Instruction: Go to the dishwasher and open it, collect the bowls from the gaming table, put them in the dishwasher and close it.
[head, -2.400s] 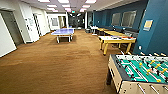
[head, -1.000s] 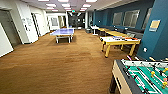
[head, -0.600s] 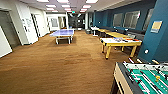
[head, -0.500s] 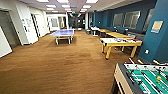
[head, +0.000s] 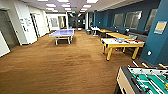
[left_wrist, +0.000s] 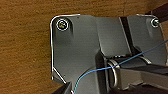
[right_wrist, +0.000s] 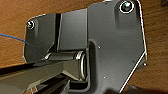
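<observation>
The gaming table (head: 117, 45), white-topped with a yellow edge and yellow legs, stands at the right side of the hall by the blue wall. Colourful flat things lie on it. I cannot make out the bowls among them from here. The dishwasher is out of view. In the left wrist view the robot's dark plate (left_wrist: 82, 45) hangs over the brown wood-pattern floor, and the right wrist view has the same kind of plate (right_wrist: 100, 42) over that floor.
A table-football table (head: 145, 80) with a green field sits close at the lower right. A blue table-tennis table (head: 62, 33) stands mid-hall farther on. More tables (head: 113, 34) line the blue wall. White walls and doors (head: 22, 25) run along the left.
The whole head picture has shifted, so the camera has moved: the table-football table has slid lower and toward the right edge, while the far tables stay nearly in place.
</observation>
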